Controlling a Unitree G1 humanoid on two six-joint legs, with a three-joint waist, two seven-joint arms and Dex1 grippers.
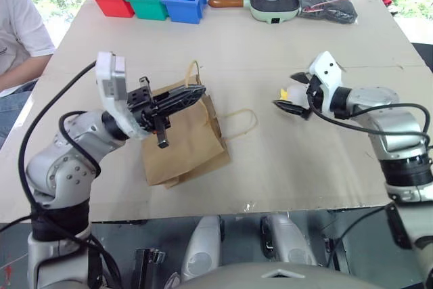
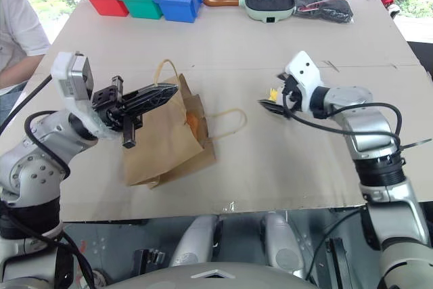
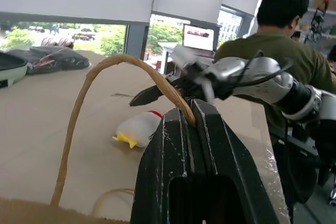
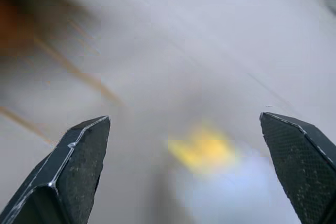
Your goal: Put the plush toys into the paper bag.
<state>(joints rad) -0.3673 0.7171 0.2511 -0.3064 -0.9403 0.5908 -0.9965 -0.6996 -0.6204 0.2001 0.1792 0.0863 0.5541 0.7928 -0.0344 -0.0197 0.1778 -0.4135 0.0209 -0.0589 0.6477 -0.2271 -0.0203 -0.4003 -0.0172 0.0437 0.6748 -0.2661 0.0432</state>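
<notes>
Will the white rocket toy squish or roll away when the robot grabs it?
Probably squish: the white rocket toy looks plush and rounded. It lies on its side on the table, so a nudge might roll it. The open right gripper looks wide enough to straddle it.

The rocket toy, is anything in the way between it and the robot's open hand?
No, nothing visible. The right gripper has its fingers spread wide with the white rocket toy just ahead of them on the bare table. The left gripper pinches a handle of the paper bag, off to one side.
</notes>
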